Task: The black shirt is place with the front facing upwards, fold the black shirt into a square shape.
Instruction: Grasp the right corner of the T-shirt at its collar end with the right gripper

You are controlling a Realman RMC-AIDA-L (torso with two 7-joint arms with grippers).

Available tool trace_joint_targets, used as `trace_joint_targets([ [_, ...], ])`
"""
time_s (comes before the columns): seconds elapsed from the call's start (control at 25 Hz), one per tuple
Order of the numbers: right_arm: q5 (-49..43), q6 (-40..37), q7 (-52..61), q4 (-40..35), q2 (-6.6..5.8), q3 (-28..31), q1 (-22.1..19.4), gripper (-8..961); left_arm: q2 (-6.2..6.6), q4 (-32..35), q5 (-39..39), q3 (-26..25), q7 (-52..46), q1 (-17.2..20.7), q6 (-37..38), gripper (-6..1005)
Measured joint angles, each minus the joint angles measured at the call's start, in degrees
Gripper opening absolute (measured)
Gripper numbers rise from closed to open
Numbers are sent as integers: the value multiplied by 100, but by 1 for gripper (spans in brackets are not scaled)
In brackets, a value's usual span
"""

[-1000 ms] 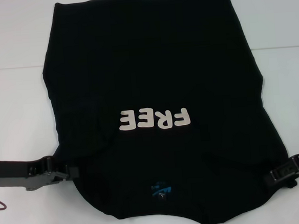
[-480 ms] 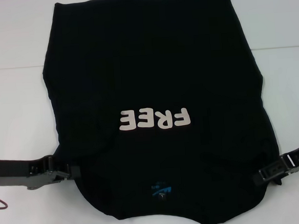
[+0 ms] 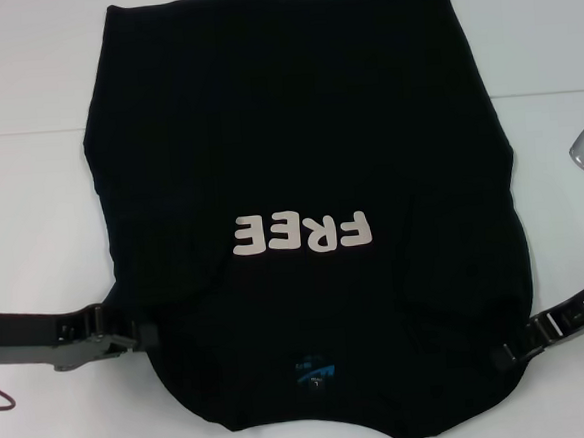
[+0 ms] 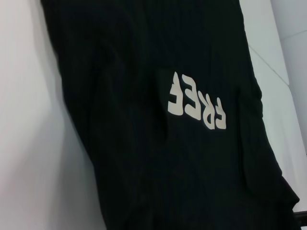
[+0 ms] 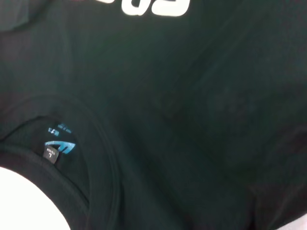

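The big plain black cloth T-shirt [image 3: 298, 158] lay flat on my white table [image 3: 30, 197], collar nearest me. My left gripper [image 3: 140, 337] and right gripper [image 3: 507, 349] sat at its shoulder edges; couldn't tell their grip. Soft, floppy stuff, so I'd pinch the shoulders.

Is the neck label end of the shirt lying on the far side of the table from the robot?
No, the black shirt has its blue neck label at the near edge, below the lettering.
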Motion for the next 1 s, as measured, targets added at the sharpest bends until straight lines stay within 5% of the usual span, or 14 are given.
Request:
trace_joint_targets([
  [0.28,-20,-23,24,-19,-8,-65,11,555,0,0,-9,0,33,12,-1,20],
  [0.4,-17,-29,29,-21,-21,-68,11,302,0,0,-12,0,38,-6,-8,20],
  [0.6,4,-32,31,-21,-40,-68,10,74,9,0,-14,0,40,-31,-6,20],
  [1.0,17,-378,-57,-65,-167,-60,49,57,193,-344,-85,3,35,-56,172,20],
])
